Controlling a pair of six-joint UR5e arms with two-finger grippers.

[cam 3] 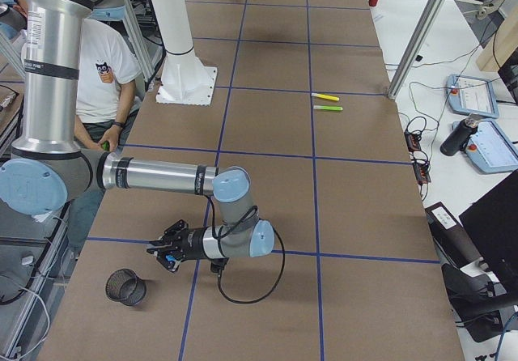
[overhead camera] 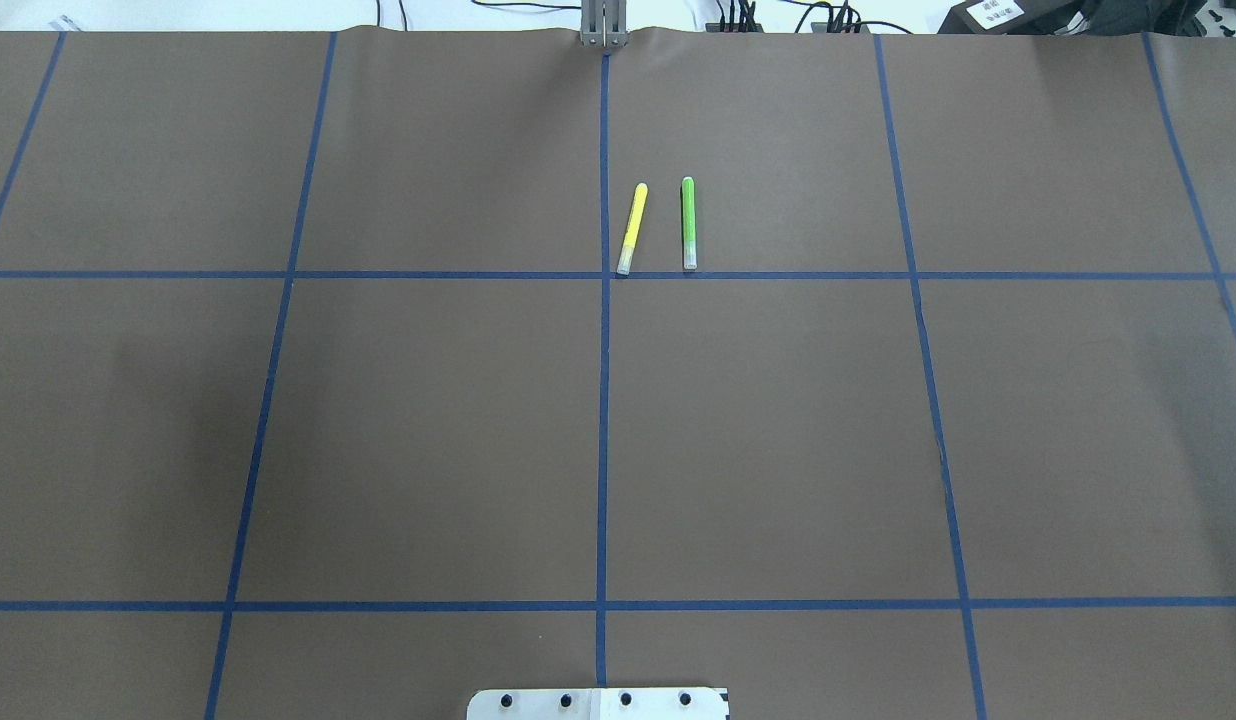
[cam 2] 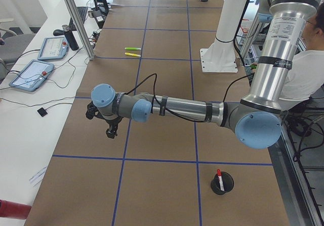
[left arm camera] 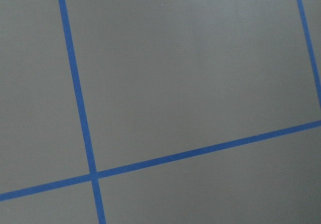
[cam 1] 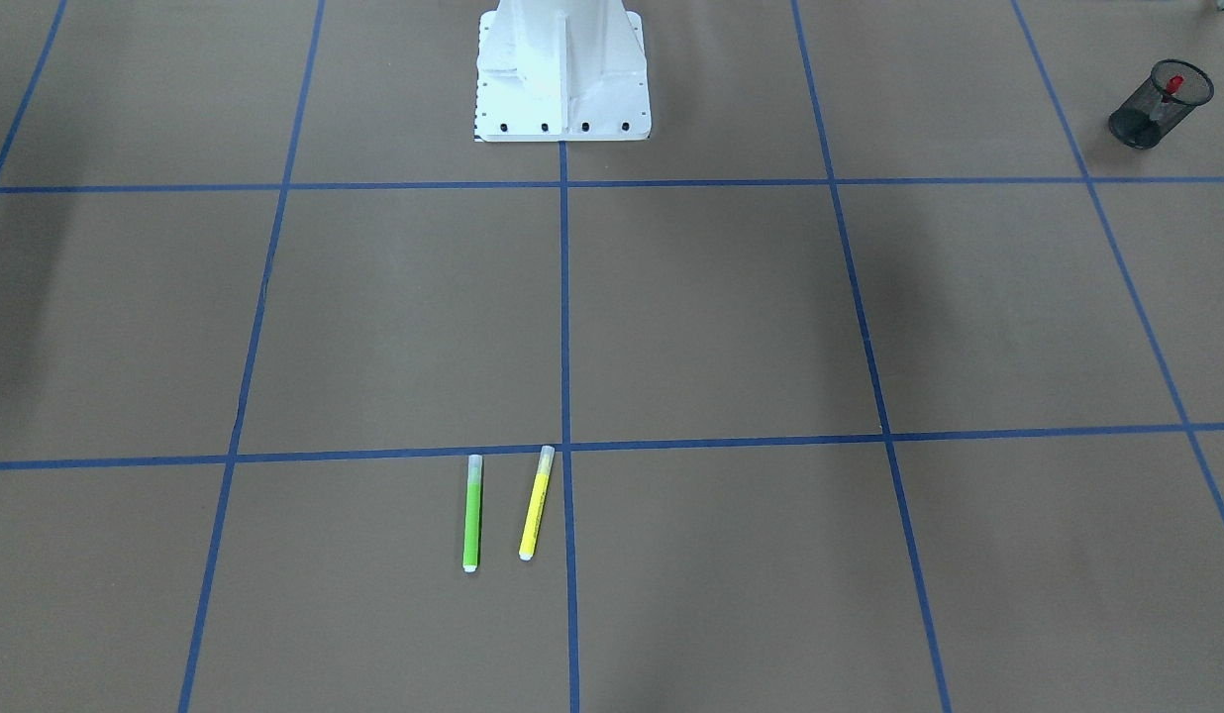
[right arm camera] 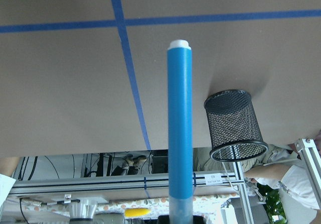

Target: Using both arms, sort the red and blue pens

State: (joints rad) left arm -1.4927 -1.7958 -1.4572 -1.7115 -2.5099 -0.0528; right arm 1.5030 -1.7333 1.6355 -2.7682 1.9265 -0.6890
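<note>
The left arm (cam 2: 182, 108) was stretched out level above the tabletop (cam 2: 152, 185), with the left end effector (cam 2: 109, 128) pointing down; its jaws were wide open. The right arm (cam 3: 154, 175) was bent at the elbow, wrist low, and the right end effector (cam 3: 164, 257) lay sideways, closed around the blue pen (right arm camera: 179, 123)

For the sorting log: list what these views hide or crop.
Left gripper: seen only in exterior left view.
Slim red-capped pen: lower end hidden inside the black mesh cup.
Right gripper: fingers cut off by the right wrist view's bottom edge, under the slim blue-barrelled pen.
</note>
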